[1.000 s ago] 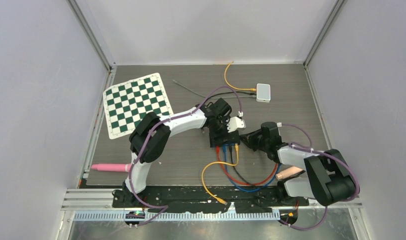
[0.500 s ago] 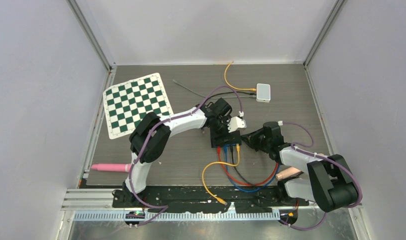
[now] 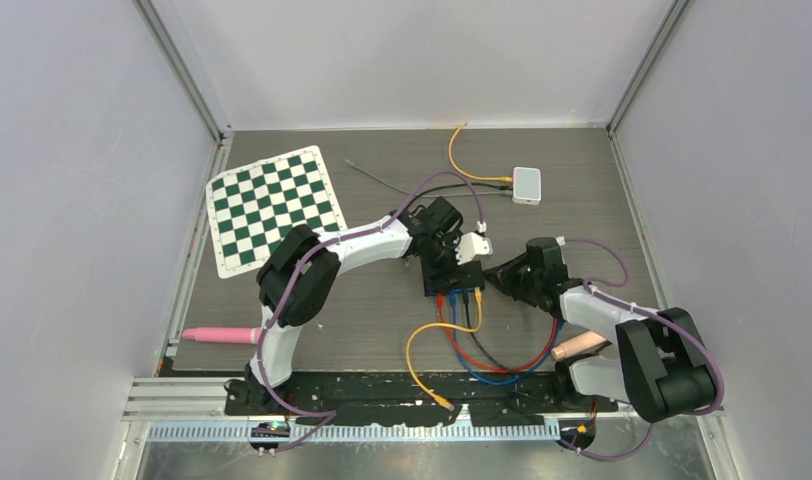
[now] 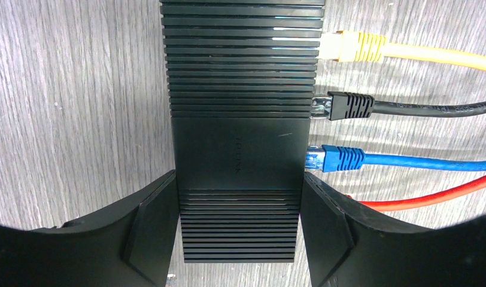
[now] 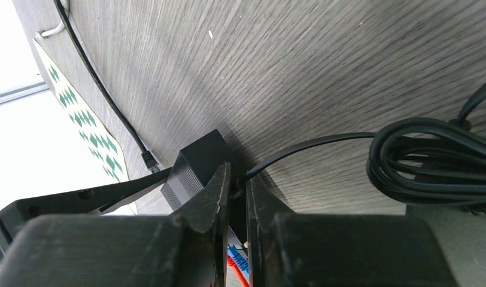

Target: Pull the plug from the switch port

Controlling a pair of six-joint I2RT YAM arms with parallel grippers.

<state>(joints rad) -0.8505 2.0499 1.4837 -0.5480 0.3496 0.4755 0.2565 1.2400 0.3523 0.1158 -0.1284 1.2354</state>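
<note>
Zero plugs [image 4: 342, 158] out: left claw [image 4: 239, 197] clamps switch [image 4: 240, 72], right claw [image 5: 236, 179] narrowed on black lead [image 5: 312, 143], pull outstanding.

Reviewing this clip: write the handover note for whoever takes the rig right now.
Left gripper: shut on the switch, one finger on each long side.
Right gripper: closed to a slit on the black lead at the switch's end.
Yellow plug, black plug and blue plug sit in the ports; the red cable has its plug hidden.
Done: brace and grip.
Left: pull the lead free; no plug looks out.
</note>
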